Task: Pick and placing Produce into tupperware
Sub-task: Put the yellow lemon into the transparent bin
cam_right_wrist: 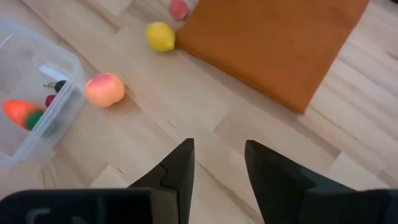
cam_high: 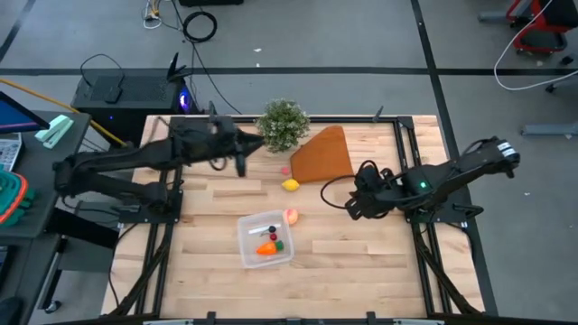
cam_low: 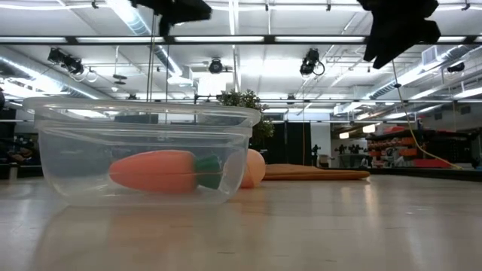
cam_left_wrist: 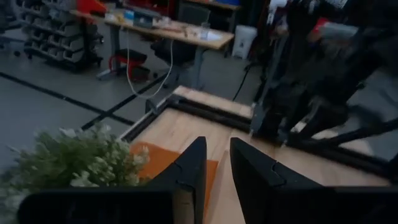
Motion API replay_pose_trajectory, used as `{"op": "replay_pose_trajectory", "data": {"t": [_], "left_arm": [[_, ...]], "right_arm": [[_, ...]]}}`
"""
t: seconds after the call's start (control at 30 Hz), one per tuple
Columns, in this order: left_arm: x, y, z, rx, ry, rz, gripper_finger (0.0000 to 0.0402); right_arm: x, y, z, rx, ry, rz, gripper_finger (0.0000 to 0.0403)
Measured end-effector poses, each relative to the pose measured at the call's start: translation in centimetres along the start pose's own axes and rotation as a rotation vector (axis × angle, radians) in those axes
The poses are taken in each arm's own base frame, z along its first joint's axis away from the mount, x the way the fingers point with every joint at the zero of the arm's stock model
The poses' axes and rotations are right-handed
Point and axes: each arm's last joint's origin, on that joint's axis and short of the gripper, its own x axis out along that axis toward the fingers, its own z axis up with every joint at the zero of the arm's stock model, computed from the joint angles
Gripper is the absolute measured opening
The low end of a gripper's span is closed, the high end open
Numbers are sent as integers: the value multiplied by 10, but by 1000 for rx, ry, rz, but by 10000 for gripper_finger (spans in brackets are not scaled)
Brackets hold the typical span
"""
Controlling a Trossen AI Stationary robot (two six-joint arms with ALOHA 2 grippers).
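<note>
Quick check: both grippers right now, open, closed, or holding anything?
Left gripper: open, empty, raised near the plant.
Right gripper: open, empty, above bare table.

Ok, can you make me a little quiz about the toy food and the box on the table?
1. True or false: the carrot is inside the tupperware.
2. Which fruit touches the orange wedge? A) lemon B) peach C) neither
3. Fill in: the right gripper holds ____; its fingers are open above bare wood.

Key:
1. True.
2. A, the lemon sits at the wedge's edge; the peach rests beside the tupperware.
3. Nothing.
</note>
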Motion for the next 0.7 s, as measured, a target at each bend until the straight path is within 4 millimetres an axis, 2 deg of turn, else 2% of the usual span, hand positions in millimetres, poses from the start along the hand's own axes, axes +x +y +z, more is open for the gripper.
{"op": "replay_pose_trajectory", "data": {"t": [0.2, 0.4, 0.57, 0.7], "left_arm": [[41, -21, -35, 5, 88, 74, 78], [71, -36, -78, -25, 210, 142, 78], [87, -36, -107, -138, 306, 193, 97], [93, -32, -118, -146, 347, 209, 117]], "right_arm": [[-7, -1, -3, -50, -24, 23, 114], [-8, -1, -3, -116, -25, 26, 113], [-8, -1, -3, -138, -25, 26, 114], [-8, -1, -3, -118, -25, 26, 114]]}}
